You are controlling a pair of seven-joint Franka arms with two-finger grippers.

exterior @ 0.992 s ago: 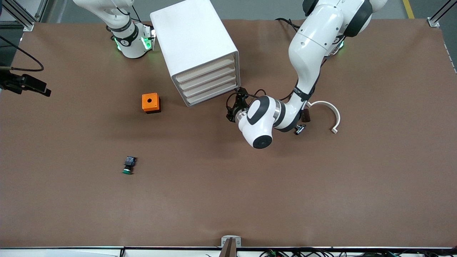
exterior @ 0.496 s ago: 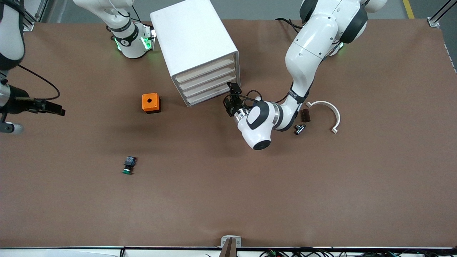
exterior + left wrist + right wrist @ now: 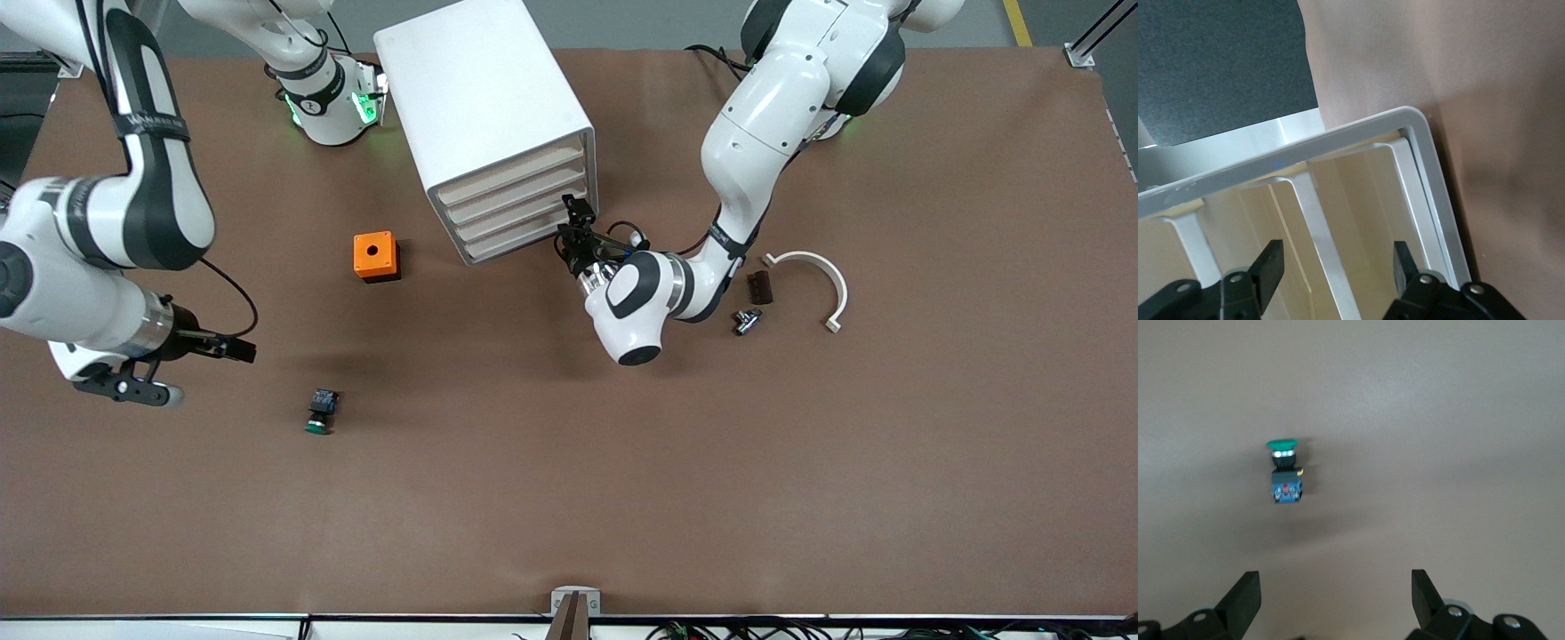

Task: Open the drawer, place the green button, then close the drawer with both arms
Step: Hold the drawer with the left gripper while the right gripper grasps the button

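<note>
The left arm bends down from its base, its left tool [image 3: 576,233] at the lower corner of the white drawer cabinet [image 3: 484,124], fingers [image 3: 1268,267] spread on either side of a drawer-front rail, not touching it. The right arm reaches well above the counter [image 3: 800,462], its right tool [image 3: 240,349] spread wide, empty, above bare counter near the button [image 3: 320,412]. The button lies on its side, nearer the front camera than the orange box [image 3: 375,256]. The wrist views cut off both tools' bases.
</note>
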